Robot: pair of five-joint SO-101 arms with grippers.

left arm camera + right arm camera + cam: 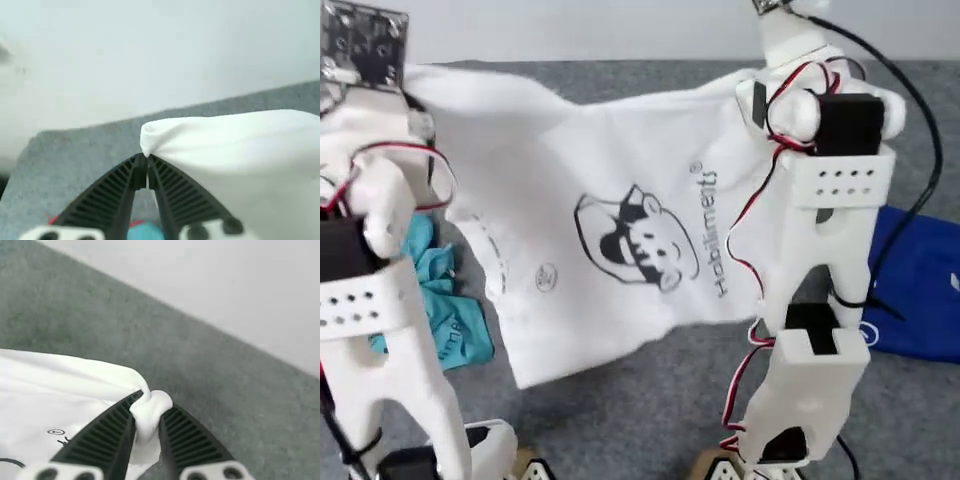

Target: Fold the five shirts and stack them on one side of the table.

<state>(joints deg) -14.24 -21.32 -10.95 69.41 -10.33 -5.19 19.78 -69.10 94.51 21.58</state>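
Note:
A white shirt (620, 230) with a dark cartoon print hangs stretched between both arms above the grey table. My left gripper (144, 161) is shut on one corner of the white shirt (225, 145), pinching a small fold at its tips. In the right wrist view my right gripper (148, 407) is shut on the opposite corner of the white shirt (65, 395), with a bunch of cloth squeezed between the black fingers (190, 435). The lower hem of the shirt rests on the table near the arms' bases.
A crumpled teal shirt (440, 290) lies at the left, partly under the white one. A blue shirt (915, 285) lies at the right edge behind the right arm. Grey table (620, 420) shows in front; a pale wall stands behind the far edge.

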